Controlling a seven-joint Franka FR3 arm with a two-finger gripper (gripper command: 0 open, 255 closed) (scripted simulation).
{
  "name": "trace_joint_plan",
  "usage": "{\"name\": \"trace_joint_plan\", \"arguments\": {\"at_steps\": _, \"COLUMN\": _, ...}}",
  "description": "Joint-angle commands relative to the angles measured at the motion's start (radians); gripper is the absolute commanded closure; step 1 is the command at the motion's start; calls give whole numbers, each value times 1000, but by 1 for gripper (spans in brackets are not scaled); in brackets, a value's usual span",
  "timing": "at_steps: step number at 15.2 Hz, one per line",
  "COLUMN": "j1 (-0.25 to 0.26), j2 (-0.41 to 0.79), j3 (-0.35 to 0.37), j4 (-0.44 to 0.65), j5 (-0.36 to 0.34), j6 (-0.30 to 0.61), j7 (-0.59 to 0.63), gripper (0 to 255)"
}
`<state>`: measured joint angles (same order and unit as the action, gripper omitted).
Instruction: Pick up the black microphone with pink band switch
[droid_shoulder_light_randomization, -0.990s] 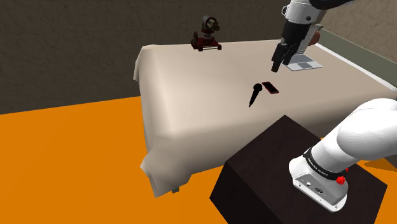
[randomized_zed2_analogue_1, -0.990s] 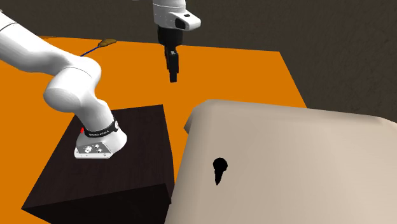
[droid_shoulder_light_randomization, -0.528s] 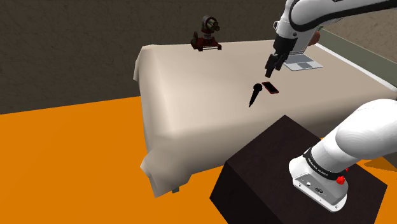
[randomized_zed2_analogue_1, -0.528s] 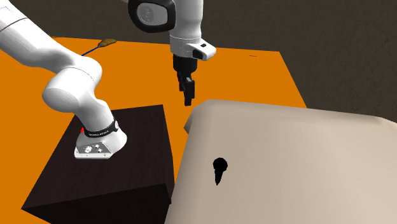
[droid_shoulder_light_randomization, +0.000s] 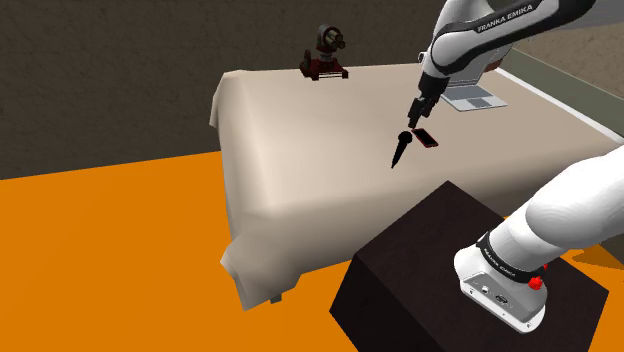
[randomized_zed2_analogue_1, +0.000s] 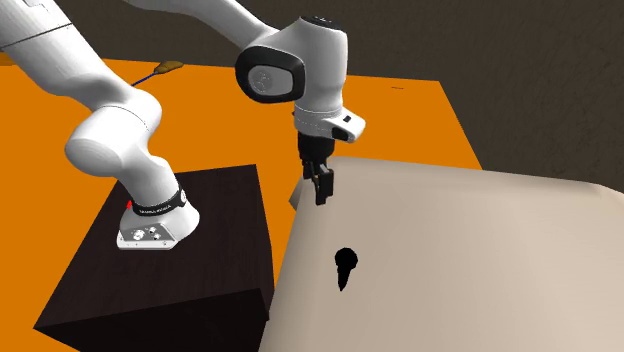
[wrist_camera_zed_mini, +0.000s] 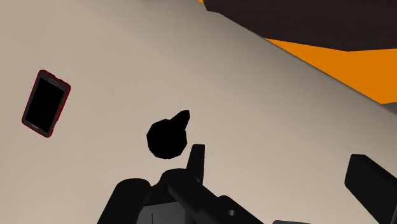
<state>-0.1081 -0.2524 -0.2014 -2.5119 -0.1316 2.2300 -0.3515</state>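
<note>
- An orange floor (droid_shoulder_light_randomization: 100, 250) spreads well away from the jaws, past the edge of the beige, cloth-draped counter (droid_shoulder_light_randomization: 300, 140).
- A small dark figurine (droid_shoulder_light_randomization: 326, 52) sits at the counter's far edge, well apart from the jaws.
- The black microphone (droid_shoulder_light_randomization: 400, 149) lies flat on the counter just below the jaws, its round head nearest them and its handle running away from them.
- In the wrist view the microphone (wrist_camera_zed_mini: 167, 136) sits just ahead of one fingertip (wrist_camera_zed_mini: 196, 158), off to the side of the gap and not between the two.
- The jaws hang above the counter, spread wide apart, gripping nothing and not touching the microphone (randomized_zed2_analogue_1: 345, 265).
- A red-edged phone (droid_shoulder_light_randomization: 425, 138) lies face up just beside the microphone's head, near the jaws.
- A grey laptop (droid_shoulder_light_randomization: 474, 98) rests open farther off, behind the jaws.
- The dark box stand (droid_shoulder_light_randomization: 430, 270) carries the arm's base, well apart from the jaws.
</note>
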Motion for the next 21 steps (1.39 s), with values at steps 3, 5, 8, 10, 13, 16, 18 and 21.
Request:
{"name": "trace_joint_plan", "arguments": {"at_steps": 3, "j1": -14, "j2": 164, "j3": -40, "j4": 59, "j5": 10, "j6": 123, "j7": -71, "gripper": 0}}
{"name": "trace_joint_plan", "arguments": {"at_steps": 5, "j1": -21, "j2": 242, "j3": -53, "j4": 94, "j5": 24, "j6": 173, "j7": -108, "gripper": 0}}
{"name": "trace_joint_plan", "arguments": {"at_steps": 8, "j1": -37, "j2": 360, "j3": -64, "j4": 158, "j5": 56, "j6": 238, "j7": -166, "gripper": 0}}
{"name": "trace_joint_plan", "arguments": {"at_steps": 10, "j1": -52, "j2": 438, "j3": -65, "j4": 207, "j5": 81, "j6": 274, "j7": -205, "gripper": 0}}
{"name": "trace_joint_plan", "arguments": {"at_steps": 13, "j1": -64, "j2": 491, "j3": -61, "j4": 234, "j5": 97, "j6": 303, "j7": -227, "gripper": 0}}
{"name": "trace_joint_plan", "arguments": {"at_steps": 16, "j1": -69, "j2": 525, "j3": -56, "j4": 231, "j5": 109, "j6": 340, "j7": -232, "gripper": 0}}
{"name": "trace_joint_plan", "arguments": {"at_steps": 18, "j1": -72, "j2": 549, "j3": -52, "j4": 231, "j5": 117, "j6": 363, "j7": -236, "gripper": 0}}
{"name": "trace_joint_plan", "arguments": {"at_steps": 21, "j1": -75, "j2": 568, "j3": -48, "j4": 231, "j5": 123, "j6": 382, "j7": -239, "gripper": 0}}
